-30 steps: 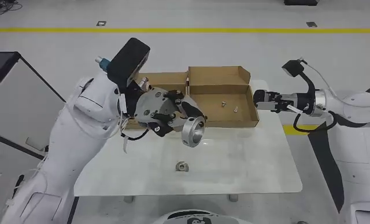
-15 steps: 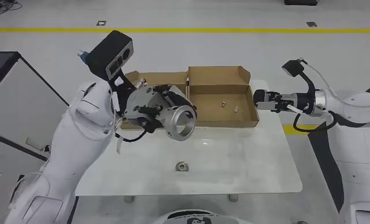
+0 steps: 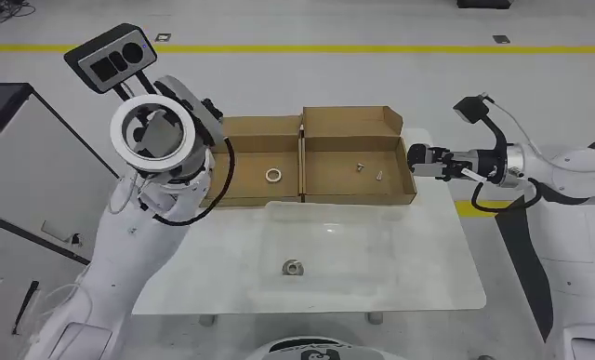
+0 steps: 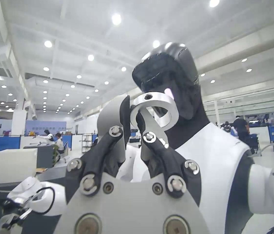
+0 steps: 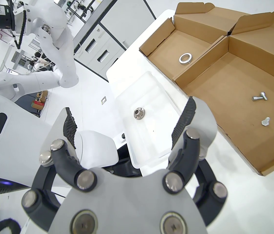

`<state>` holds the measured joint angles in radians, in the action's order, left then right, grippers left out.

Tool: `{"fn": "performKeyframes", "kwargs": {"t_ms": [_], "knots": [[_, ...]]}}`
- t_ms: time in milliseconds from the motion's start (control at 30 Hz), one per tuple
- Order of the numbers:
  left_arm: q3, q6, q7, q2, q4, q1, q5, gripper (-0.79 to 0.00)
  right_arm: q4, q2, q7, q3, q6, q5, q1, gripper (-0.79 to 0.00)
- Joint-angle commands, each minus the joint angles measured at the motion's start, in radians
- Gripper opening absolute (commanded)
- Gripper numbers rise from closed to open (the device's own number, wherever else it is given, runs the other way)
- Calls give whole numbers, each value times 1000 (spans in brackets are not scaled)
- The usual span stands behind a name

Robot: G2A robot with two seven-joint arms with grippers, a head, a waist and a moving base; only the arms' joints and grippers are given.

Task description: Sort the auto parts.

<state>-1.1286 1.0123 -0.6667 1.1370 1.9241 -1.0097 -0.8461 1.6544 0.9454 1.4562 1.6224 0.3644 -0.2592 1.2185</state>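
Left wrist view: left fingers [image 4: 125, 118] pinching metal ring [image 4: 169, 113]; right wrist view: right fingers [image 5: 185, 120] spread.

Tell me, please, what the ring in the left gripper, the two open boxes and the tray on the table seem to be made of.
Collar ring: metal, probably aluminium or steel; bright machined silver face with a drilled hole.
Boxes: brown cardboard, matte, with folded flaps.
Tray: likely thin white or translucent plastic, smooth with soft moulded edges.
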Motion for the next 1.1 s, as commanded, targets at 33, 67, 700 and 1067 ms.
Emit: {"fn": "performKeyframes", "kwargs": {"t_ms": [33, 67, 700, 1067], "knots": [[-17, 0, -63, 18, -19, -9, -84, -785, 0, 0, 0, 0, 0, 0, 0, 0], [-27, 0, -96, 22, -36, -10, -80, -785, 0, 0, 0, 0, 0, 0, 0, 0], [-72, 0, -23, 58, -57, -43, 319, -785, 0, 0, 0, 0, 0, 0, 0, 0], [-62, 0, -141, 71, -45, -22, 44, -785, 0, 0, 0, 0, 0, 0, 0, 0]]}}
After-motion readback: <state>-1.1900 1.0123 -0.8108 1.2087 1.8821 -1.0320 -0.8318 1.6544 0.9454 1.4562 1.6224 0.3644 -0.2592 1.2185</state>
